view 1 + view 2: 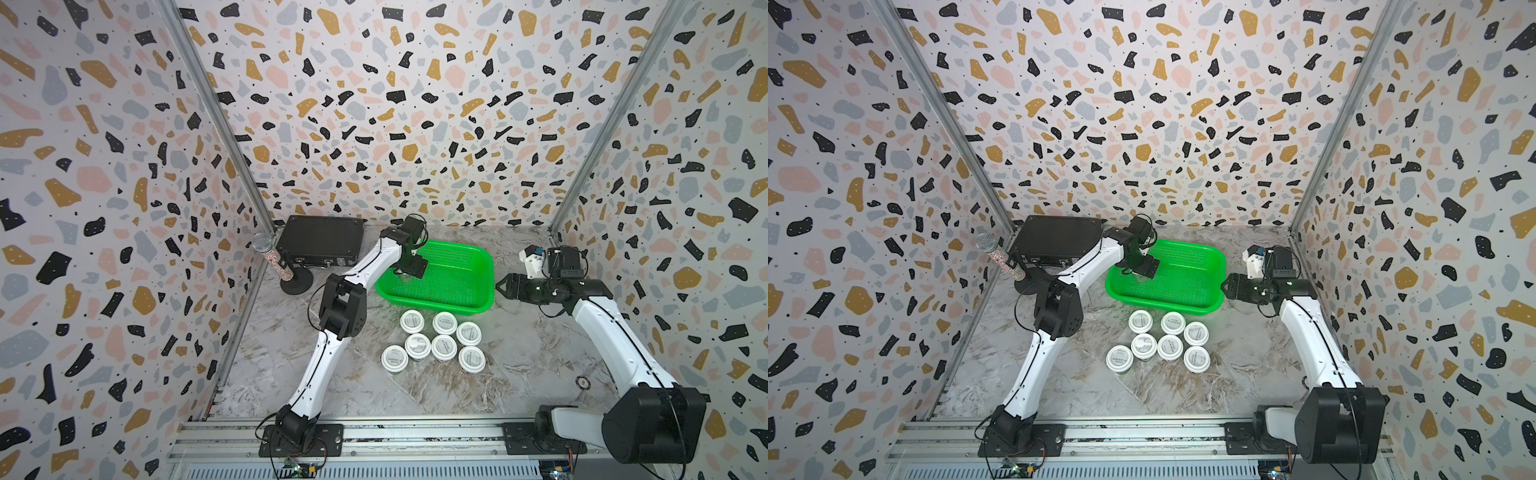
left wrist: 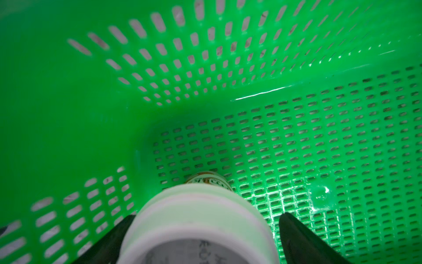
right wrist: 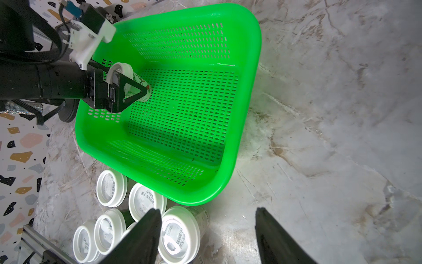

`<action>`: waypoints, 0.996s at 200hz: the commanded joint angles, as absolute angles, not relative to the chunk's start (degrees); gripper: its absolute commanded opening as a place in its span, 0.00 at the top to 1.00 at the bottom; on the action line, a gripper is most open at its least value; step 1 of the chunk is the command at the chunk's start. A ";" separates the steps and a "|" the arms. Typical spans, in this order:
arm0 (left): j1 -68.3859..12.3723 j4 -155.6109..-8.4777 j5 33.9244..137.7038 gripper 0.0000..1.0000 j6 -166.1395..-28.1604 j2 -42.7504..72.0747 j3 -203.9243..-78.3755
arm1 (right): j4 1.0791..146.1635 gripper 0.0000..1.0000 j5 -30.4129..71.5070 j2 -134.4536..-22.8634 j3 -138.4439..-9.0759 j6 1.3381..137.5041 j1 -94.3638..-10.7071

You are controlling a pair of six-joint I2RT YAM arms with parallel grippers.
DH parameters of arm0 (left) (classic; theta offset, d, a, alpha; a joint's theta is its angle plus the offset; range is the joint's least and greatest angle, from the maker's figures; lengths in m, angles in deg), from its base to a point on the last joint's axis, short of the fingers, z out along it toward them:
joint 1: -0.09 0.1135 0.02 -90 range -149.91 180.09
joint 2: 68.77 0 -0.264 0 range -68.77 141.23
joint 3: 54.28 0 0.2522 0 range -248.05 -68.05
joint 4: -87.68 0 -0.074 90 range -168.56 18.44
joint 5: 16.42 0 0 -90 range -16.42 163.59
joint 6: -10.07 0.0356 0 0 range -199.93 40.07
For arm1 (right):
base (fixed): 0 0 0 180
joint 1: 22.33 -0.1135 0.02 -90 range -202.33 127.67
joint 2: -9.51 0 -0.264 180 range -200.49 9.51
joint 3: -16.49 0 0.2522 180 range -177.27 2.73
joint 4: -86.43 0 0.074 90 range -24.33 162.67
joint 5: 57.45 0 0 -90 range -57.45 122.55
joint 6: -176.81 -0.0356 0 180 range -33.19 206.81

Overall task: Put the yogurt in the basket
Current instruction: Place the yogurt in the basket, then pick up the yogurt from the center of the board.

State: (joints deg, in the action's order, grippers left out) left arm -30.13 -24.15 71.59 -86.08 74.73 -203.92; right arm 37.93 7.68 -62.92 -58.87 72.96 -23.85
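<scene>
Yogurt cup (image 3: 124, 70) lies tilted in basket (image 3: 159, 164) between spread jaws of left gripper (image 2: 206, 218), apparently released; open, empty right gripper (image 3: 206, 209) hovers nearer seven table cups (image 1: 444, 347).

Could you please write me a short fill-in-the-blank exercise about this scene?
1. In both top views, ___ yogurt cups stand on the table outside the green basket.
2. The left end effector reaches into the ___ with one cup between its fingers.
3. The right end effector is open and holds ___.
4. The microphone stands beside the ___ case.

Missing words: seven; basket; nothing; black.
</scene>
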 commanded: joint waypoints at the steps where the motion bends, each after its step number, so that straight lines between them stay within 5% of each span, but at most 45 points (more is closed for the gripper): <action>1: -29.89 -24.10 72.70 0.00 -86.19 70.58 -205.86 | 37.37 0.30 7.33 -61.43 -58.62 73.62 -24.12; 96: -30.23 -26.06 75.14 0.00 -86.34 54.78 -197.24 | 36.00 0.29 4.81 -61.07 -60.87 76.49 -24.09; 199: -29.90 -41.65 71.08 0.06 -91.28 14.22 -149.01 | 29.42 0.31 0.78 -61.31 -64.85 82.78 -33.99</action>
